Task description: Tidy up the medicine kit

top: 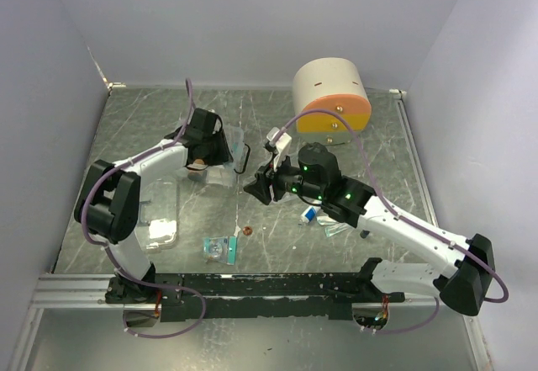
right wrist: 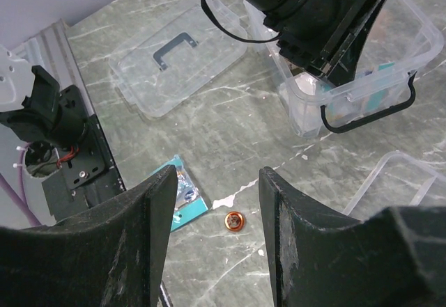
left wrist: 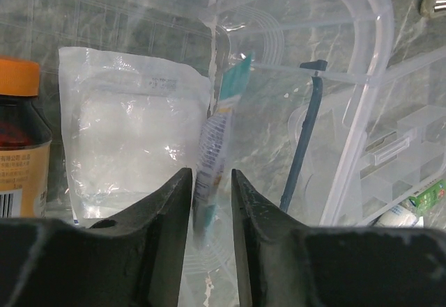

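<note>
Left wrist view: L gripper (left wrist: 211,182) in the kit (left wrist: 362,98), mid-table left of centre, jaws round a teal packet (left wrist: 217,133), can't tell if pinched or freed; bottle (left wrist: 21,147) & pouch (left wrist: 132,140) already in; R gripper (right wrist: 214,182) agape, empty; foil pack (right wrist: 182,195) & lid (right wrist: 182,70) not yet in/on.

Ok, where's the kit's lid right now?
The lid lies flat on the table at the left of the top view, beside the left arm and below the open box.
</note>
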`<state>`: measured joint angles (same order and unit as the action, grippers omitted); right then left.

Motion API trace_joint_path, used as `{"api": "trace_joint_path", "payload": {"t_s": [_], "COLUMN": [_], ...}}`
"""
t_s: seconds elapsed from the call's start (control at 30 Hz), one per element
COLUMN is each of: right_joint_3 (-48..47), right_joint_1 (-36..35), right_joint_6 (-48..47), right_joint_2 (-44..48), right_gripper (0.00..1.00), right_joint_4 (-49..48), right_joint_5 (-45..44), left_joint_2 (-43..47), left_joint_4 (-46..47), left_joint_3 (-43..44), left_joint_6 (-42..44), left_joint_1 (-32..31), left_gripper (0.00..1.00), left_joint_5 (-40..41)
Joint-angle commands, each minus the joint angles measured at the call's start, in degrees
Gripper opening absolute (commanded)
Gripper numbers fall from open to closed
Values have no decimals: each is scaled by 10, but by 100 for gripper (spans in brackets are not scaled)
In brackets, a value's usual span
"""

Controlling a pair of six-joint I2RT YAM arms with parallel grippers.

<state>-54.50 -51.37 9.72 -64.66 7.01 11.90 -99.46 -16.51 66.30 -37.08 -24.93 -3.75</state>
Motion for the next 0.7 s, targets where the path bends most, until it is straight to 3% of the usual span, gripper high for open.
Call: {"api": "trace_joint_path", "payload": {"t_s": [0.0,0.2,0.47,0.67], "right_joint_3": [9,11,9,8], "right_joint_1": [2,2,3,2], "right_joint_6": [7,9,7,7], "right_joint_2": [-1,-3,-7,-8], "right_gripper": [50,50,50,50], "right_joint_4": [-22,-27,-26,-25], "right_joint_5": [8,5,2,1], "left_joint_2": [-2,12,21,44], "left_joint_4": [-2,-37,-44,-61], "left_joint_3": [15,15,12,10], "left_joint_6": [11,33,49,65], "left_joint_1": [9,12,19,26], "left_gripper": [42,43,16,8], "left_joint_5": [-16,40,42,30]}}
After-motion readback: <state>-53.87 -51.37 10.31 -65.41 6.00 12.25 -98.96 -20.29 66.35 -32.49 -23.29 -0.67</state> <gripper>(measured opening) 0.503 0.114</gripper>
